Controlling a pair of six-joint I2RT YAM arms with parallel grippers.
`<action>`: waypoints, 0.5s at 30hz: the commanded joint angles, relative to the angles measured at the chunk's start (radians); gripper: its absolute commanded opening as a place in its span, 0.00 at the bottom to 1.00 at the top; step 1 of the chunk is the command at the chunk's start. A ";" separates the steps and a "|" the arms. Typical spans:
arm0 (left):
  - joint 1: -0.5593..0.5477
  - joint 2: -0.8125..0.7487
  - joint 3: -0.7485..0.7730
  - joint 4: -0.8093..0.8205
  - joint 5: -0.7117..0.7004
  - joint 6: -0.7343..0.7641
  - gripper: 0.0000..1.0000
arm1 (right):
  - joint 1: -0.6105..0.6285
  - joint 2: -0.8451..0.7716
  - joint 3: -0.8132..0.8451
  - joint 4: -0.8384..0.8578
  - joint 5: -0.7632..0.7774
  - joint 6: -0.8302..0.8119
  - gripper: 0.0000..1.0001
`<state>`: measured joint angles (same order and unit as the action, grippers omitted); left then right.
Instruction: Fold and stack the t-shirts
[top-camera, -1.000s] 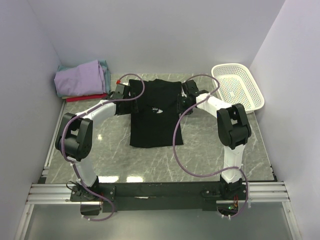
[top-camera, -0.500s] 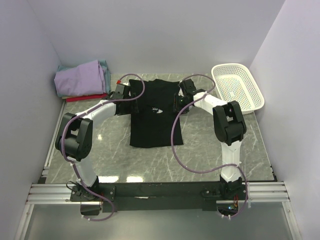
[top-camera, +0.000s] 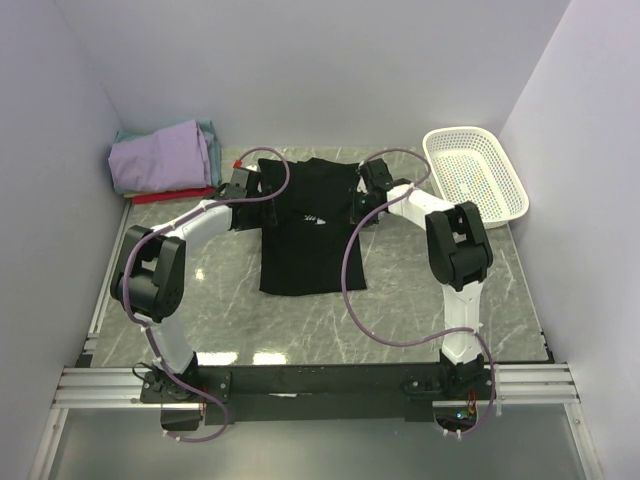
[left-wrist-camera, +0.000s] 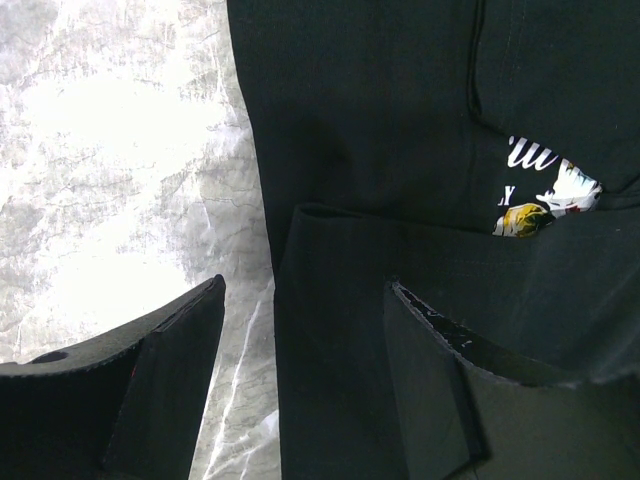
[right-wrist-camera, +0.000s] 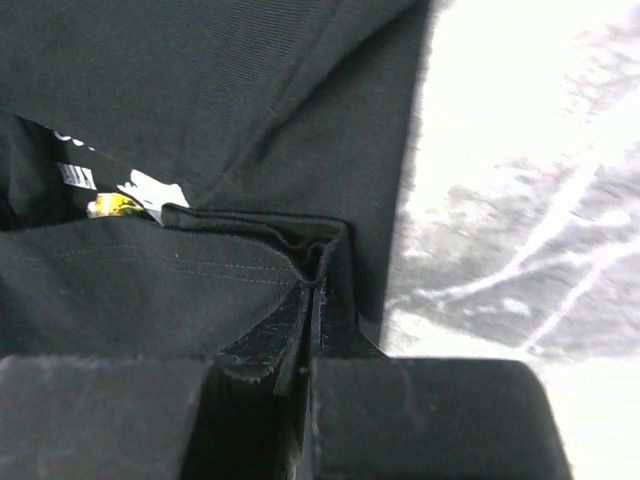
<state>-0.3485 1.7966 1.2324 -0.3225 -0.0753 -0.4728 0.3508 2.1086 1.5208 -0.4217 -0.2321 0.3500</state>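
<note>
The black t-shirt (top-camera: 310, 235) lies flat in the middle of the marble table, a small white print (top-camera: 315, 218) showing on it. My left gripper (top-camera: 262, 190) is at the shirt's upper left edge. In the left wrist view it (left-wrist-camera: 305, 288) is open, its jaws standing either side of the folded left edge of the shirt (left-wrist-camera: 370, 130). My right gripper (top-camera: 360, 195) is at the upper right edge. In the right wrist view it (right-wrist-camera: 315, 292) is shut on a folded layer of the black shirt (right-wrist-camera: 200, 90). Folded lavender, teal and red shirts (top-camera: 165, 160) are stacked at the back left.
A white mesh basket (top-camera: 478, 175) stands at the back right corner. Grey walls close in on the left, back and right. The arms' purple cables loop over the table in front of the shirt.
My right gripper has moved a little to the left, and its elbow has swung in. My left arm has stayed where it was.
</note>
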 joint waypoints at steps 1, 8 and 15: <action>-0.006 -0.026 0.004 0.014 0.006 0.011 0.70 | -0.007 -0.119 -0.028 0.031 0.102 -0.013 0.00; -0.006 -0.032 0.001 0.013 0.005 0.011 0.70 | -0.009 -0.118 -0.034 0.020 0.157 -0.009 0.02; -0.009 -0.051 -0.008 0.007 0.002 0.008 0.70 | -0.010 -0.084 -0.005 0.003 0.169 0.003 0.40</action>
<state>-0.3485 1.7966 1.2324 -0.3229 -0.0757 -0.4725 0.3508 2.0335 1.4910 -0.4248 -0.1013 0.3584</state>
